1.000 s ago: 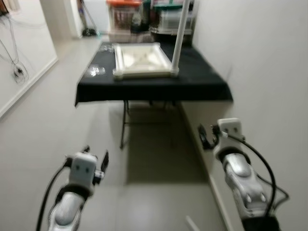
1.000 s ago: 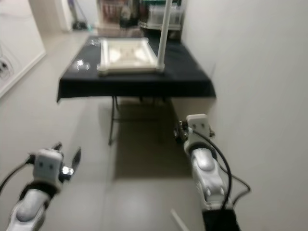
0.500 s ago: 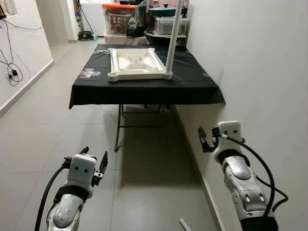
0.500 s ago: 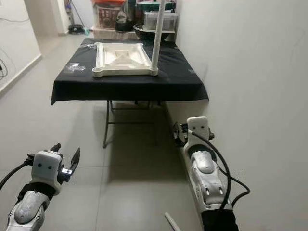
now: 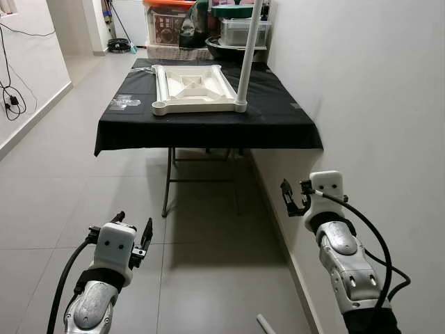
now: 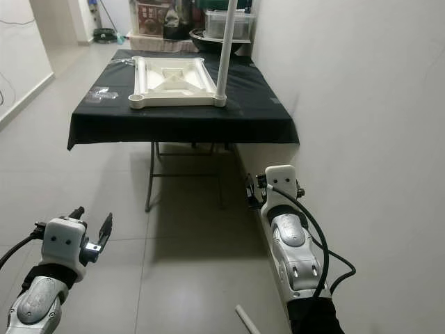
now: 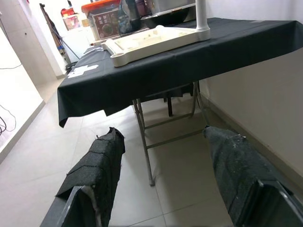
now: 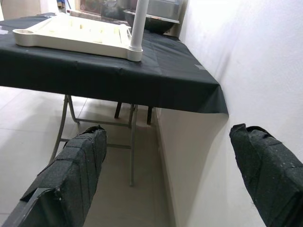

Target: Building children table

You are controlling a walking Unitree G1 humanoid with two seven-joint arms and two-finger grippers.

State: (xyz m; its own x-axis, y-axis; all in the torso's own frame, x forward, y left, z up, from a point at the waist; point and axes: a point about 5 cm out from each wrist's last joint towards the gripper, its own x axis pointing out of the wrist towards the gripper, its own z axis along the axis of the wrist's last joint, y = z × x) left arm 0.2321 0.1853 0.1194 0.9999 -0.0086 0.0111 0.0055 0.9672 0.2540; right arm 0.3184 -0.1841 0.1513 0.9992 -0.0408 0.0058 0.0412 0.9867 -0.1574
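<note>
1. A white plastic table top [image 5: 192,89] is seen lying upside down on a worktop [image 5: 278,125] covered with a black cloth, which stands against the wall on the robot's right.
2. One white leg [image 5: 249,52] is seen standing upright at the near right corner of the table top; the near left corner socket [image 5: 160,108] is seen without a leg.
3. The left end effector [image 5: 129,231] is held high over the tiled floor [image 5: 49,188], well apart from the worktop and short of its near edge; its two black fingers [image 7: 97,165] are spread apart with nothing between them.
4. The right end effector [image 5: 292,198] is held higher, close beside the wall and above the level of the worktop; its fingers [image 8: 75,165] are likewise spread apart and hold nothing.
5. The table top is therefore found ahead of and below both end effectors, touched by neither.
6. A small clear plastic bag [image 5: 126,104] is seen on the cloth just to the left of the table top.
7. Storage boxes [image 5: 167,24] and a dark bowl [image 5: 226,47] are seen at the far end of the worktop.
8. A white rod-like piece [image 5: 265,324] is seen lying on the floor near the wall, between the two arms.
</note>
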